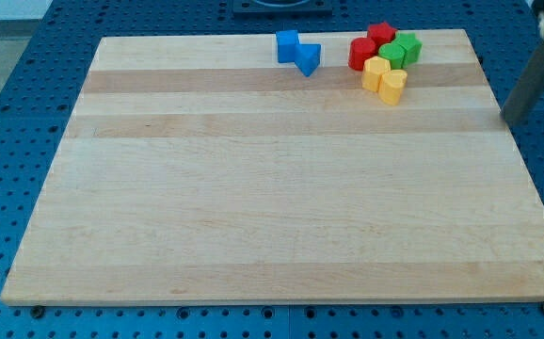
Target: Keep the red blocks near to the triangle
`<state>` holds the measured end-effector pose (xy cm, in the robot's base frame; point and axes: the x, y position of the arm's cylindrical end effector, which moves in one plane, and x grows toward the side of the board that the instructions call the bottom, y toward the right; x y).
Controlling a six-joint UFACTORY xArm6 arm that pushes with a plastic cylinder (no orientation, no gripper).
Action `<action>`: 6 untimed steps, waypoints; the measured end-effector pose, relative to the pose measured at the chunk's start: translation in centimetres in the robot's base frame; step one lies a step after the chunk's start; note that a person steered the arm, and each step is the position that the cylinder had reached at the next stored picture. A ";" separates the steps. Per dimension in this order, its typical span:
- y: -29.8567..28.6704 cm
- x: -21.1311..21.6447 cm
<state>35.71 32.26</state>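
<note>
Two red blocks sit at the view's top right of the wooden board [253, 188]: a red star-like block [381, 34] and a red rounded block [361, 53]. Two blue blocks lie left of them: a blue cube-like block [288, 45] and a blue triangle [309, 59], touching each other. A gap separates the red blocks from the blue triangle. My tip [509, 121] is at the view's right edge, just off the board, far right of all blocks.
Two green blocks [401, 50] touch the red ones on their right. Two yellow blocks [384, 79] lie just below the red and green ones. A blue perforated table [8, 141] surrounds the board.
</note>
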 end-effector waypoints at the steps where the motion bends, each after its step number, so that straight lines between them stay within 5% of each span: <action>1: -0.4 -9.5; 2: -4.6 -15.6; 3: -5.5 -16.6; 6: -16.2 -13.5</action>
